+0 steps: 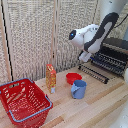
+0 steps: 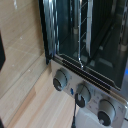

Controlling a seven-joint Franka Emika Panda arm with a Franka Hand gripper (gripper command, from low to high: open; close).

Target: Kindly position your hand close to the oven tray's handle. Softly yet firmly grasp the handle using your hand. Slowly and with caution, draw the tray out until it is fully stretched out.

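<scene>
The oven stands on the wooden table at the exterior view's right. Its dark slatted oven tray juts out from the front toward the exterior view's left. The handle runs as a thin dark bar along the tray's outer edge. My hand hangs just above the tray's near end, a short way over the handle and apart from it. Its fingers are too small and blurred to show whether they are open. The wrist view shows the oven's glass front and knobs, with no fingers visible.
A blue cup and a red bowl sit on the table in front of the tray. An orange carton stands beside them. A red wire basket occupies the exterior view's left. A slatted wall stands behind.
</scene>
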